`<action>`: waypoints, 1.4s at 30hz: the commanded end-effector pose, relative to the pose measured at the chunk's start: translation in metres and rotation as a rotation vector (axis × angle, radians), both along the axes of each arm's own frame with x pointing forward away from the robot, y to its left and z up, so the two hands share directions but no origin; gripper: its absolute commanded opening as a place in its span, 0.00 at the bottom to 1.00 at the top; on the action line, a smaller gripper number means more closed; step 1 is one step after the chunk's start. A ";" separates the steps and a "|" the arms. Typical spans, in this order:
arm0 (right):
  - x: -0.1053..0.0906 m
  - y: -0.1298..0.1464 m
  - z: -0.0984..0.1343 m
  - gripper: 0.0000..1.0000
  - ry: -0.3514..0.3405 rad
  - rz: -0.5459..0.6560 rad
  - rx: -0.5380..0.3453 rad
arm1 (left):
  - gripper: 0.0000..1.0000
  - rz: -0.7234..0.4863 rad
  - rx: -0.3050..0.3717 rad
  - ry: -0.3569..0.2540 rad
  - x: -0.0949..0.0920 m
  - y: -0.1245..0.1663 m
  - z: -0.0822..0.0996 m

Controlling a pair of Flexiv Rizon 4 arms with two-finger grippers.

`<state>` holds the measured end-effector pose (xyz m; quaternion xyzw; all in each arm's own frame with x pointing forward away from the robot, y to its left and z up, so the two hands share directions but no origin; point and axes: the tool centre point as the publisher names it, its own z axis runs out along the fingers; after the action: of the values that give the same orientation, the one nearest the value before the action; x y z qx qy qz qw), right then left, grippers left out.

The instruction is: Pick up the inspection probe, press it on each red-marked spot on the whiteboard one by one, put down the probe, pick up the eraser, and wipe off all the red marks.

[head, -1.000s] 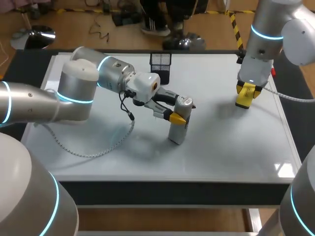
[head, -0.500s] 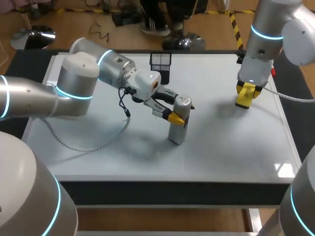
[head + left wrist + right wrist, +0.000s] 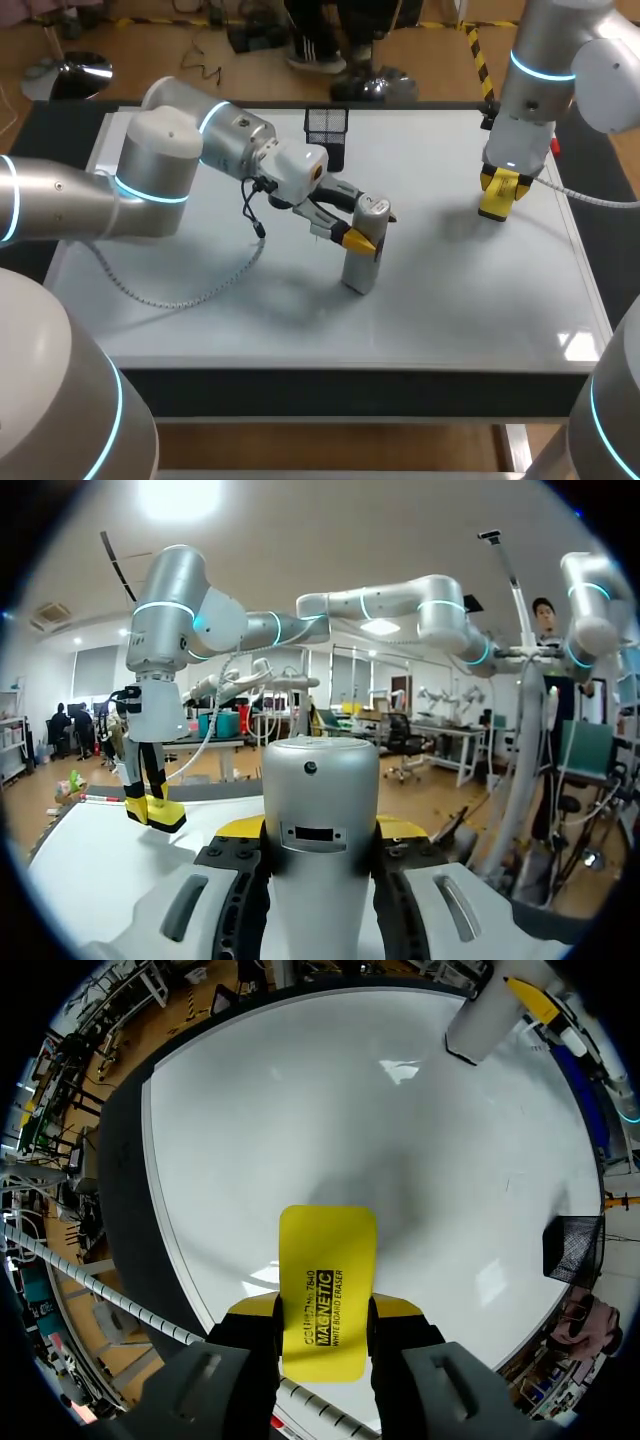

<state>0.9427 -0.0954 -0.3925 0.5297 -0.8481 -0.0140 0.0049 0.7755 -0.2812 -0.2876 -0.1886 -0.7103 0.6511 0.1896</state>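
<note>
Trouble could start at the silver cylindrical inspection probe (image 3: pixel 360 272), standing upright mid-frame on the white whiteboard (image 3: pixel 480 300) that covers the desk, with the left tool (image 3: pixel 368 228) clamped on its upper part: a slanted pull might topple it. Upper right, the right tool (image 3: pixel 498 190) is clamped on the yellow rectangular eraser (image 3: pixel 327 1245) low over the board, and with no red marks visible, wiping could go astray.

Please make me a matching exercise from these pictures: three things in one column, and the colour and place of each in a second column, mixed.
1 inspection probe
2 eraser
3 mesh basket

a black, at the whiteboard's far edge
b yellow, in the right gripper
c silver, upright in the left gripper

Pairs: 1-c, 2-b, 3-a
</note>
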 end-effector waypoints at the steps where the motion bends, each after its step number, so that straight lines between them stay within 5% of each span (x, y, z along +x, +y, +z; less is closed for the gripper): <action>1: 0.000 0.000 0.001 0.00 0.001 0.002 -0.003 | 0.00 -0.001 -0.002 0.001 -0.001 -0.001 0.000; 10: 0.000 0.000 0.001 0.00 0.001 0.002 -0.003 | 0.00 -0.024 -0.020 -0.006 0.002 0.006 0.009; 19: 0.000 0.000 0.001 0.00 0.001 0.002 -0.003 | 0.00 -0.096 -0.112 -0.011 0.019 0.033 0.030; 42: 0.000 0.000 0.001 0.00 0.001 0.002 -0.003 | 0.00 -0.144 -0.061 -0.005 0.092 0.124 0.054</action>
<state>0.9427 -0.0954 -0.3926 0.5297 -0.8481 -0.0140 0.0049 0.8531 -0.1727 -0.2337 -0.2398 -0.6791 0.6587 0.2178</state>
